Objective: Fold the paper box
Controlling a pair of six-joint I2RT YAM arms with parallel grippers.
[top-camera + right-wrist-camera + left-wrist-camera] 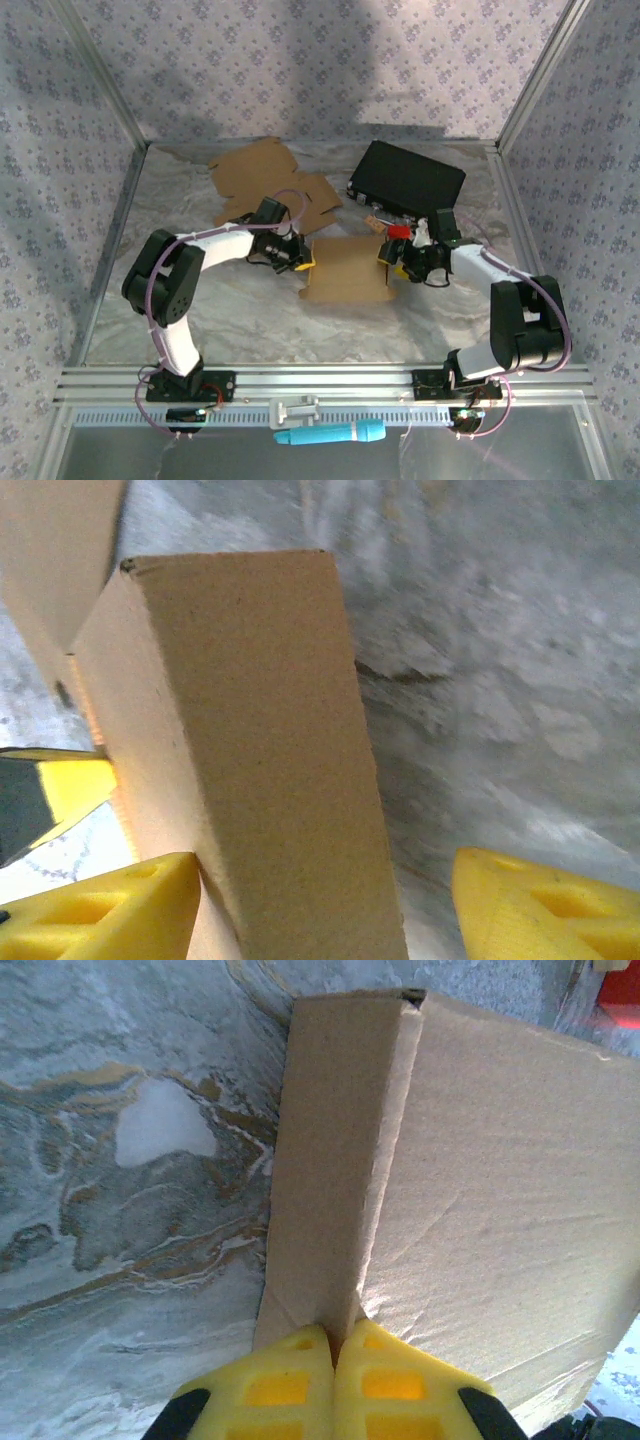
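Leftward at the back, flat cardboard blanks [265, 180] are laid on the marbled bench [250, 320]. Nearer the arms, the left tool [303, 262] is closed: its yellow pads [280, 1390] are pinched together on a raised side flap of the paper box [347, 270]. The box is laid at the middle of the bench, between the two arms. At its right edge, the right tool [388, 258] is held with its fingers [100, 910] spread apart; an upright box wall is straddled and touches one finger only. A black case [405, 180] is placed behind, at right.
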